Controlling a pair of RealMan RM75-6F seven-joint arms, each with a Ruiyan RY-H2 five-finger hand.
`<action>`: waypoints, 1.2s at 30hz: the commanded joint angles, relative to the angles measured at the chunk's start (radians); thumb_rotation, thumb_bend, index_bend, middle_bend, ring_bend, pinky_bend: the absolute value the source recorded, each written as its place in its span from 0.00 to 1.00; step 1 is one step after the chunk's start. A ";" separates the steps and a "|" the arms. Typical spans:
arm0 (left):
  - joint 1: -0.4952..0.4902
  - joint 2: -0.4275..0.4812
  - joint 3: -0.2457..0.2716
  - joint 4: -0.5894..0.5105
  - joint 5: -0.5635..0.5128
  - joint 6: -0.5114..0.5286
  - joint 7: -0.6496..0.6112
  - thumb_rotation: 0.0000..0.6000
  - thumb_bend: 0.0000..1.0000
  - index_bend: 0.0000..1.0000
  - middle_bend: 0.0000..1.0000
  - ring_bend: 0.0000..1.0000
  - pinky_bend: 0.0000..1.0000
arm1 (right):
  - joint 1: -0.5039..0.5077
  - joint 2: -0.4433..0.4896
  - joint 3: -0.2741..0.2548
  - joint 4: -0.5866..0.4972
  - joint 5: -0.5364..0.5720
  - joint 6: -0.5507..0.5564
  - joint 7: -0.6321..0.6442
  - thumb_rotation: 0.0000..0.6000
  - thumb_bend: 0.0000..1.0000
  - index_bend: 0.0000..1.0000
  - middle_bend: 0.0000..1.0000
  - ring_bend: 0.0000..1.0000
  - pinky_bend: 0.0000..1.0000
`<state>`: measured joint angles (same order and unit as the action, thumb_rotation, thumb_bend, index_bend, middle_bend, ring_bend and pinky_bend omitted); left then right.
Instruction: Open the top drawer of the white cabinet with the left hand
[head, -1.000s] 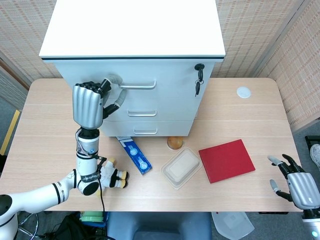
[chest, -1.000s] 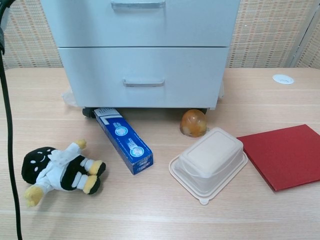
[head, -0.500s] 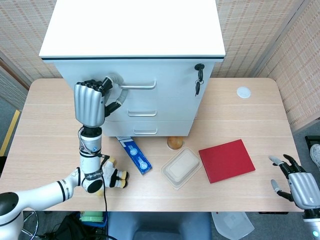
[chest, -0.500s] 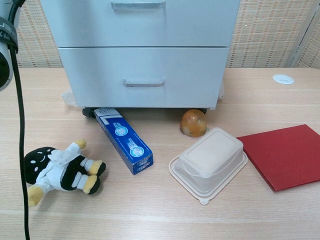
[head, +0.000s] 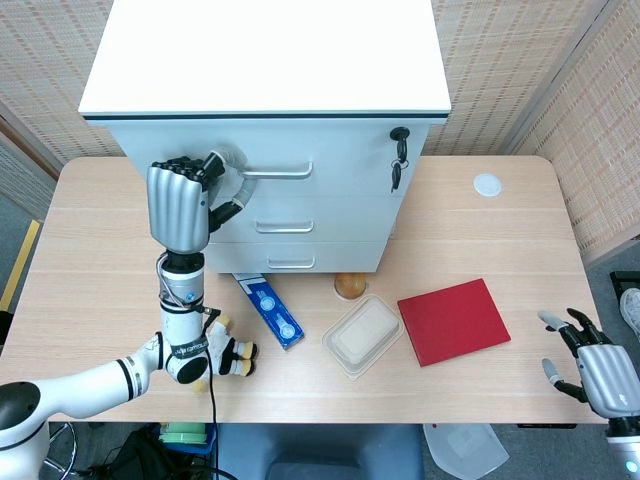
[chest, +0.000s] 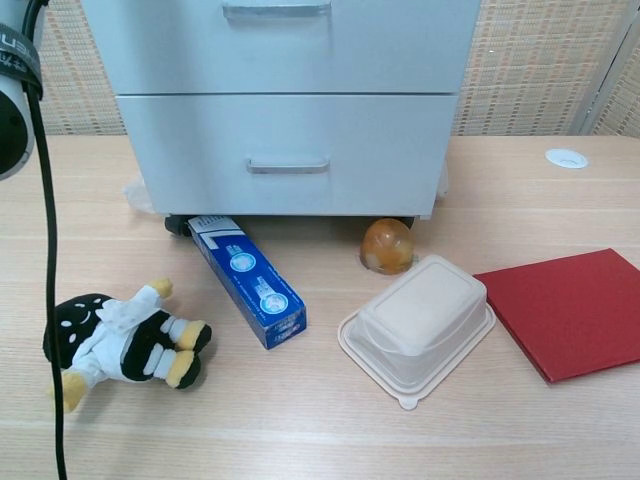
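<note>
The white cabinet (head: 265, 60) stands at the back of the table, and its top drawer (head: 330, 170) sits flush and closed. The drawer's metal handle (head: 280, 173) runs along its front. My left hand (head: 178, 205) is raised with its back to the head camera, just left of the handle. Its fingers (head: 190, 170) are curled at the top, and a fingertip (head: 226, 159) lies at the handle's left end. Whether it hooks the handle is hidden. My right hand (head: 603, 372) hangs low at the table's front right, fingers spread and holding nothing. The chest view shows only the lower drawers (chest: 285, 150).
A key (head: 398, 160) hangs in the lock at the drawer's right. In front of the cabinet lie a blue box (chest: 247, 280), a plush toy (chest: 120, 335), an orange ball (chest: 387, 246), a lidded plastic container (chest: 420, 325) and a red book (chest: 570, 310). A white disc (head: 487, 184) sits at the back right.
The left hand has shifted very slightly right by the handle's left end, and its forearm has come further into the chest view. The drawer stays closed and the right hand is still.
</note>
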<state>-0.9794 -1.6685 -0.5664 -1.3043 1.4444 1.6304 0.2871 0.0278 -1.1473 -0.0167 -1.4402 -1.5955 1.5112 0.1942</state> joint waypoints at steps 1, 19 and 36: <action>-0.001 0.000 0.002 0.000 -0.003 -0.001 0.002 1.00 0.26 0.57 1.00 1.00 1.00 | -0.001 0.000 0.000 0.001 0.001 0.000 0.000 1.00 0.33 0.19 0.32 0.24 0.32; -0.005 0.010 0.015 -0.013 -0.015 -0.002 0.006 1.00 0.31 0.61 1.00 1.00 1.00 | -0.002 -0.001 0.001 0.003 0.003 -0.002 0.002 1.00 0.33 0.19 0.32 0.24 0.32; 0.010 0.025 0.030 -0.053 -0.007 0.016 0.011 1.00 0.31 0.61 1.00 1.00 1.00 | -0.002 0.000 0.001 -0.004 0.003 -0.004 -0.006 1.00 0.33 0.19 0.32 0.24 0.32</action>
<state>-0.9697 -1.6438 -0.5366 -1.3569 1.4372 1.6459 0.2977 0.0260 -1.1477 -0.0155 -1.4438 -1.5930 1.5076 0.1881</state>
